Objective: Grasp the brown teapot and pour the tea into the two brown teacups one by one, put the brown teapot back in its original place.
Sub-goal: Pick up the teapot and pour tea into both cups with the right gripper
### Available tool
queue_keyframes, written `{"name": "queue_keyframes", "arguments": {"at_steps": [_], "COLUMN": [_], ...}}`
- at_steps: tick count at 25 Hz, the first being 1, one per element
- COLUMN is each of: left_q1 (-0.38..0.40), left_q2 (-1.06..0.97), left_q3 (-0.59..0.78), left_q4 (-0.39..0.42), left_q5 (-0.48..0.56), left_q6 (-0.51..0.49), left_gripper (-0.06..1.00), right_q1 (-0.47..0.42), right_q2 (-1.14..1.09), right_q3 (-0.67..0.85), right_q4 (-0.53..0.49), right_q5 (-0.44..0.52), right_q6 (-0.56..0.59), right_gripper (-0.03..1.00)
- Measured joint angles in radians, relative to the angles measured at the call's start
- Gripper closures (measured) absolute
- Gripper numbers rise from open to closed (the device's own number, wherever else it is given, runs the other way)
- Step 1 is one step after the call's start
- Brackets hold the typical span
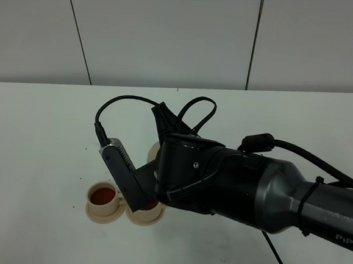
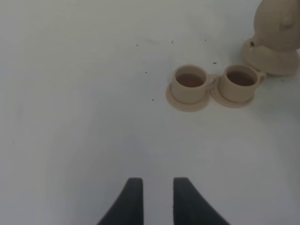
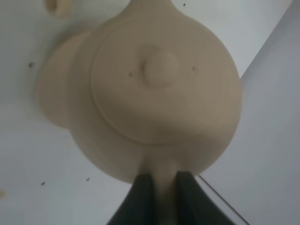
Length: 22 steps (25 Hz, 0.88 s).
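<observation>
Our right gripper (image 3: 159, 187) is clamped on the loop handle of the brown teapot (image 3: 157, 89), which sits over its wide saucer (image 3: 54, 91) just beside the two teacups (image 2: 190, 82) (image 2: 240, 80), both holding tea. Our left gripper (image 2: 153, 199) hovers apart from them, its jaws narrowly parted and empty.

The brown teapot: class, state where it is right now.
The brown teapot is gripped by its handle in the right gripper, over the wide saucer. In the left wrist view it is beside the two filled teacups.
</observation>
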Motion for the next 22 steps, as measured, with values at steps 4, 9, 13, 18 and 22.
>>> {"name": "queue_keyframes", "arguments": {"at_steps": [4,9,13,18,22], "left_q1": [0.0,0.0,0.0,0.0,0.0], "left_q2": [0.0,0.0,0.0,0.0,0.0], "left_q3": [0.0,0.0,0.0,0.0,0.0], "left_q4": [0.0,0.0,0.0,0.0,0.0], "left_q5": [0.0,0.0,0.0,0.0,0.0], "left_q6": [0.0,0.0,0.0,0.0,0.0], "left_gripper": [0.71,0.71,0.71,0.71,0.71], "right_q1": [0.0,-0.011,-0.024,-0.028,-0.053], "right_q2": [0.0,0.0,0.0,0.0,0.0], "right_q3": [0.0,0.0,0.0,0.0,0.0], "right_q4": [0.023,0.069,0.1,0.125,0.18], "right_q5": [-0.008,-0.013,-0.013,-0.015,-0.045], "right_q6": [0.0,0.002,0.002,0.003,0.003], "right_gripper": [0.87,0.87,0.87,0.87,0.87]}}
